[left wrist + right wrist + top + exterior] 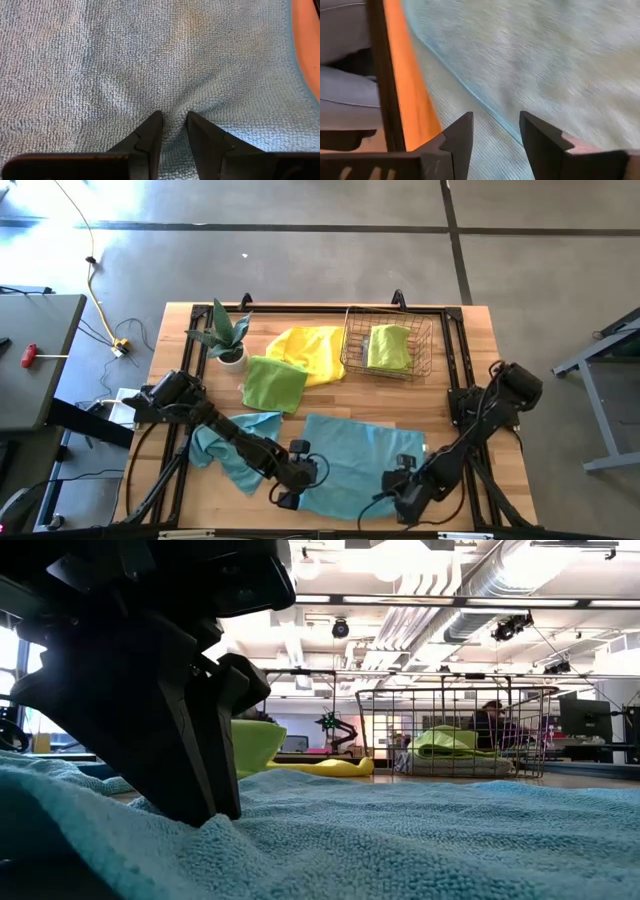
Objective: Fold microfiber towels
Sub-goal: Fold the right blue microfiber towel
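From above, you see both arms bent low over the near edge of the spread teal towel (pixel 350 460), the left gripper (pixel 290 492) at its left corner and the right gripper (pixel 405 498) at its right; a second teal towel (pixel 230 450) lies bunched just outside the left one. Left wrist view — the left fingers (pixel 150 132) stand narrow, tips pressed into the pile with a small pucker between them, though you cannot tell if cloth is truly pinched. Right wrist view — the right fingers (pixel 460 135) stand wider, straddling the hem with nothing between them, so closing here may miss the edge, and uneven grips would likely skew the fold.

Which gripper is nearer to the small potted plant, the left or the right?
The left. The left gripper sits on the blue towel, nearer the potted plant; the right gripper is farther along that towel's front edge.
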`<act>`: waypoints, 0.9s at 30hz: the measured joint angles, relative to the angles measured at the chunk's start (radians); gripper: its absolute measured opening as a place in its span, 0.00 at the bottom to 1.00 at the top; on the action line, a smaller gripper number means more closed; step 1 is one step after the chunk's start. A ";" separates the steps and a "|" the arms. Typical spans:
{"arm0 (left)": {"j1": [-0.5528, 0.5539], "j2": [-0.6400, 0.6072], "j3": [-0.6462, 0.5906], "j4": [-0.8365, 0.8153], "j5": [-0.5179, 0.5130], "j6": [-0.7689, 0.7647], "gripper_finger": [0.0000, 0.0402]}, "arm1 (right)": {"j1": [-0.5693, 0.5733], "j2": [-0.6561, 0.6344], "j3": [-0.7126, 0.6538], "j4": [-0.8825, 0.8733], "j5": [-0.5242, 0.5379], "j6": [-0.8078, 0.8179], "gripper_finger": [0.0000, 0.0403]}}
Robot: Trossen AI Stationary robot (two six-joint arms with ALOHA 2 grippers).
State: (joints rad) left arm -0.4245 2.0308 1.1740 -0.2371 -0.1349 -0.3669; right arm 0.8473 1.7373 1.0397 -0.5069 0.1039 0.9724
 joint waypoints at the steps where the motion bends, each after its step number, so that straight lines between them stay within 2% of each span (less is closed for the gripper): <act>1: 0.003 0.000 0.000 0.000 0.004 0.000 0.21 | 0.005 -0.014 0.000 -0.028 0.000 0.025 0.38; 7: 0.004 0.000 0.000 0.002 0.004 0.002 0.21 | 0.057 -0.024 -0.002 -0.309 0.052 0.200 0.38; 9: 0.004 0.000 0.000 0.002 0.003 0.001 0.21 | 0.063 -0.018 -0.010 -0.346 0.042 0.237 0.38; 19: 0.005 0.000 0.000 0.002 0.013 0.002 0.21 | 0.070 -0.015 -0.010 -0.200 -0.035 0.243 0.38; 27: 0.005 0.000 0.000 0.002 0.017 0.000 0.21 | 0.070 -0.015 -0.010 -0.077 -0.139 0.258 0.38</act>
State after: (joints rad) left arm -0.4197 2.0304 1.1740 -0.2351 -0.1176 -0.3668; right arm 0.9173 1.7218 1.0294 -0.5837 -0.0349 1.2300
